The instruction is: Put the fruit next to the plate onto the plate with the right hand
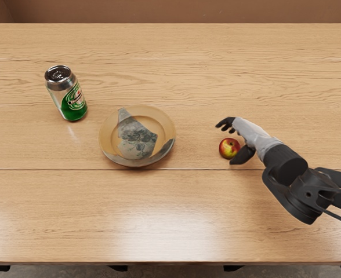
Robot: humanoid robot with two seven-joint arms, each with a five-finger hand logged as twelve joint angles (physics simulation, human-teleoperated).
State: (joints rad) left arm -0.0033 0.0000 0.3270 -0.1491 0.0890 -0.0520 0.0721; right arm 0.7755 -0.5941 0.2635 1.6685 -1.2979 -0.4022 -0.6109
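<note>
head view had the right hand point(244, 139) just beside the apple point(228, 148), fingers point(225, 123) spread wide, nothing held, fruit sitting on the table point(170, 220) apart from the plate point(104, 139). a sloppy close could've knocked that round apple rolling away!

We seem to be looking at a simulated dining spot in a home rather than a lab or a workshop. We see a broad table point(170, 220) of pale wooden planks filling nearly the whole view, a plain brown wall point(182, 10) behind it and a strip of grey floor point(170, 271) under its front edge. What stands on it is mealtime ware: a glossy plate point(104, 142), a green drink can point(67, 95) and a red apple point(228, 147). We note the smooth, even surfaces of a render.
</note>
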